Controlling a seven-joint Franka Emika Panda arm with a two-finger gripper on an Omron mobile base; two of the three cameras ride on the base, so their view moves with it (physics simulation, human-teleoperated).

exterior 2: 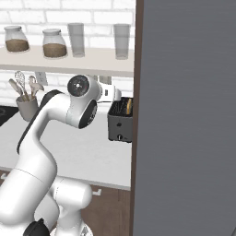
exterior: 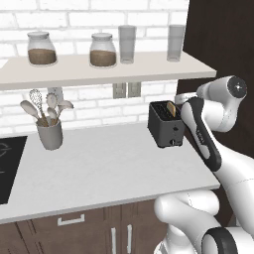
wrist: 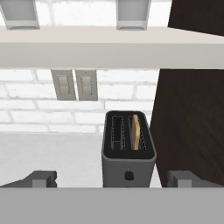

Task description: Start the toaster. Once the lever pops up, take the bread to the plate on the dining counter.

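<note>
The black toaster point(wrist: 129, 164) stands on the grey-white worktop against the white brick wall, its small round knob low on the front. A tan slice of bread point(wrist: 136, 132) sits upright in its right slot, the top edge poking out. My gripper point(wrist: 111, 179) is open, fingers spread wide, a short way in front of the toaster and slightly above it, holding nothing. From the left base view the toaster point(exterior: 166, 125) and bread point(exterior: 170, 108) sit just left of my forearm. In the right base view the toaster point(exterior 2: 120, 122) shows beside the tall panel. The plate and dining counter are out of view.
A dark wood cabinet side point(wrist: 192, 122) stands right against the toaster. A shelf point(exterior: 99, 69) with jars and glasses hangs above. A utensil crock point(exterior: 49, 133) and black cooktop point(exterior: 7, 168) sit to the left. A tall grey panel point(exterior 2: 184, 115) blocks the right.
</note>
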